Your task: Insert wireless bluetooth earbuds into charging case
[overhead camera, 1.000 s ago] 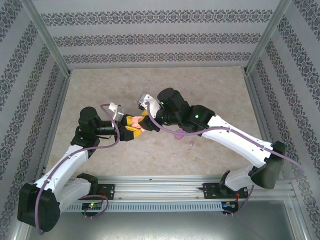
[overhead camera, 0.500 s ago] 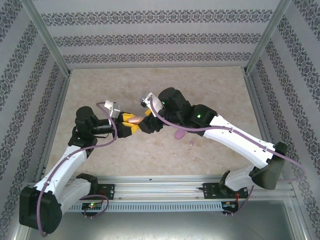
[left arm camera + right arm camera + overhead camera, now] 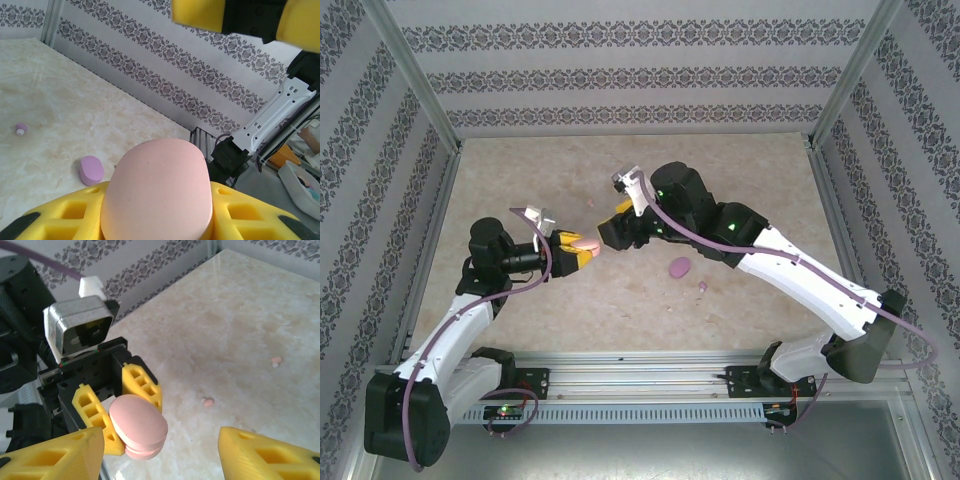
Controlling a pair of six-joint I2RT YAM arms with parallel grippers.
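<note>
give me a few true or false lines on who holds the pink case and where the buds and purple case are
1. The left gripper grips the pink case. True.
2. The right gripper is shut on the pink case. False: it is open, fingers spread wide, not gripping it.
3. The purple case lies on the table. True.
4. The pink case is open with both pink buds in it. False: it looks a little open, but two pink buds lie on the table.
5. A purple bud sits on top of the purple case. False: it lies on the table beside it.
</note>
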